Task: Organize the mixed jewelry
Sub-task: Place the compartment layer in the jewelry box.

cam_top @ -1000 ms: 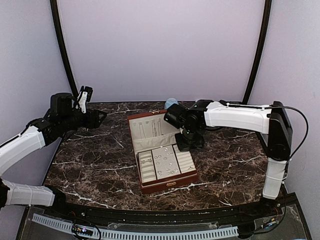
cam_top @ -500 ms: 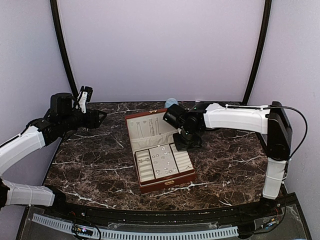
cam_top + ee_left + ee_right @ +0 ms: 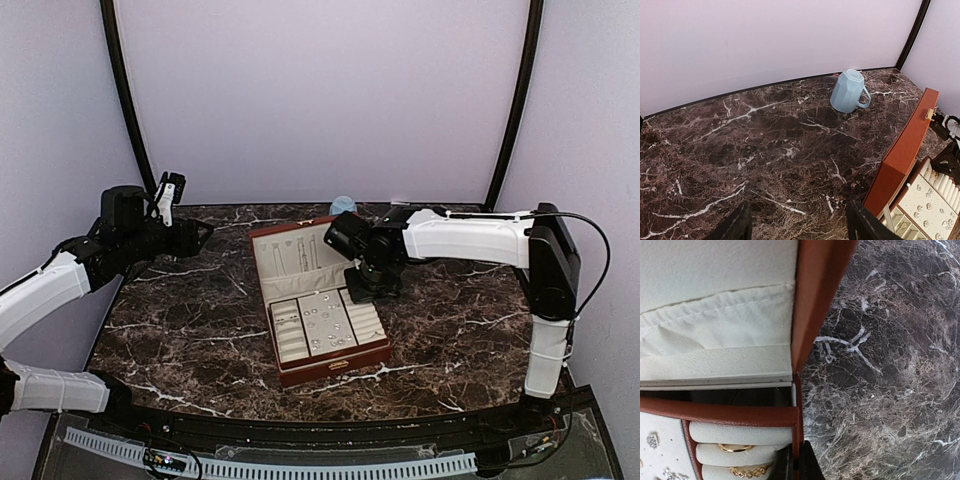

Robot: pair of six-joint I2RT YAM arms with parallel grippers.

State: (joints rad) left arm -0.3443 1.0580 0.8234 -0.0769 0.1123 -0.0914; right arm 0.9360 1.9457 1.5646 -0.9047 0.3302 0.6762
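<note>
The reddish-brown jewelry box (image 3: 335, 365) stands open at mid-table, lid (image 3: 292, 255) up. Small silver pieces (image 3: 328, 322) lie on its cream middle pad, with thin chains on the lid lining. My right gripper (image 3: 372, 288) is at the box's right rear corner; in the right wrist view it (image 3: 796, 467) is shut on the box's right wall (image 3: 798, 420). Two gold rings (image 3: 735, 447) sit in the cream ring rolls beside it, and a stud (image 3: 652, 441) at far left. My left gripper (image 3: 197, 235) hangs open and empty above the table's left side (image 3: 799, 227).
A light blue mug (image 3: 343, 204) stands upside down at the back behind the lid; it also shows in the left wrist view (image 3: 850, 91). The box's brown lid back (image 3: 902, 155) is at that view's right. Dark marble table (image 3: 190, 320) surrounds the box.
The box has shifted slightly back and to the left with my right gripper on its wall. The left arm has not moved.
</note>
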